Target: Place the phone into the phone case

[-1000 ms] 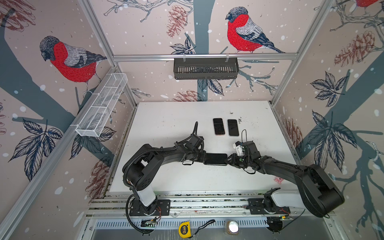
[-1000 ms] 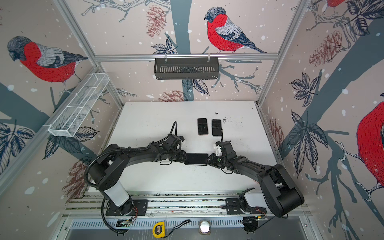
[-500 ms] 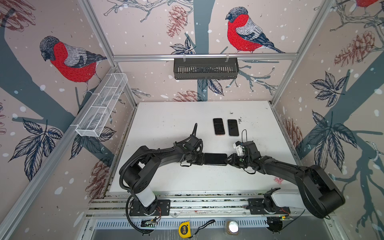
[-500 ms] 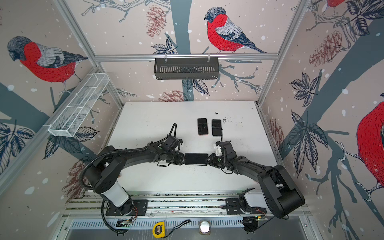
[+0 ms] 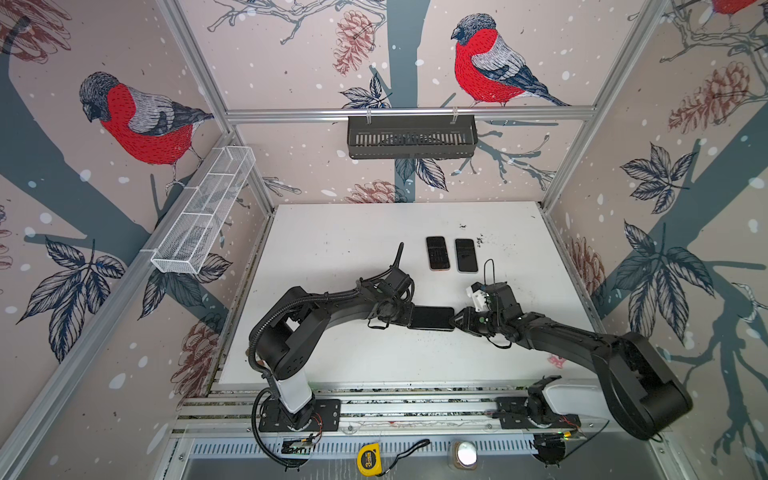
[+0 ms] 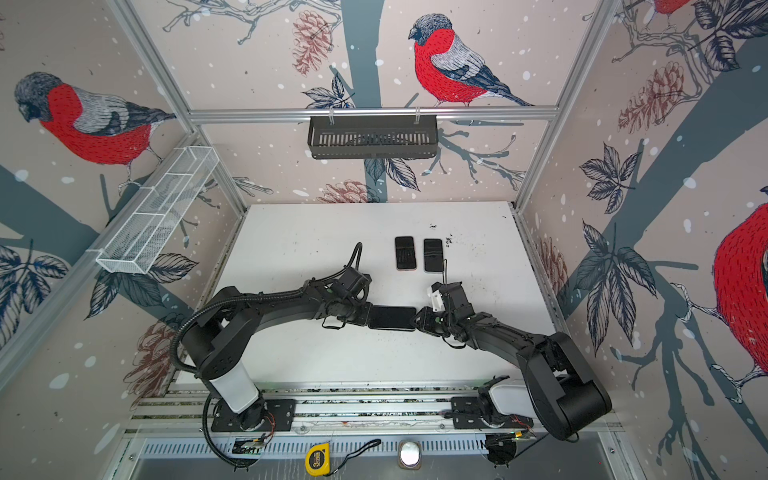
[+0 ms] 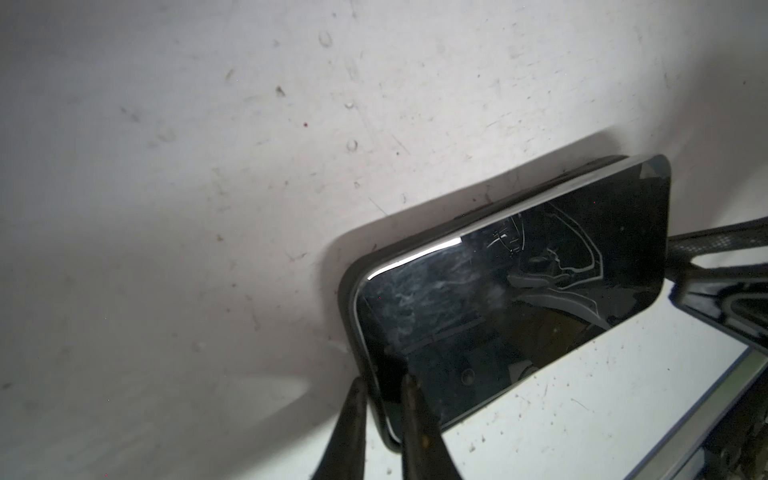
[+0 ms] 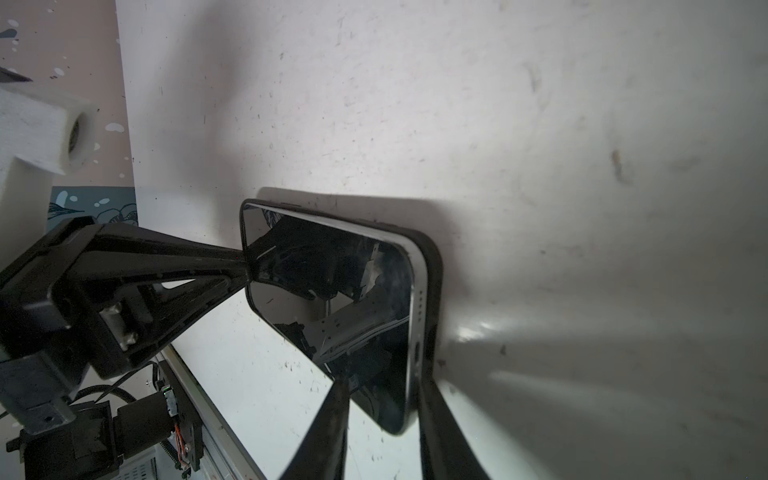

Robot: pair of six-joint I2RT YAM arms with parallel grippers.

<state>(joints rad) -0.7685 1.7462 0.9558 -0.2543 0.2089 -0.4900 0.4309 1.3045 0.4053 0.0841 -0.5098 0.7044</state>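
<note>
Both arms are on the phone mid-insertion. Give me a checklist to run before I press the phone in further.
1. Left gripper clamped on phone and phone case together: ok.
2. Right gripper clamped on the opposite end: not ok, its fingers stand apart around it.
3. Phone seated at the left gripper's end: ok, case rim wraps the corner.
4. Phone seated at the right gripper's end: not ok, its silver edge stands out of the case.
5. Two other phones on the table clear of both arms: ok.
6. Case resting on the table or lifted: cannot tell.

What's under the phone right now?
The black phone case, its rim showing beside the phone. The case's inside and the table right beneath are covered.
</note>
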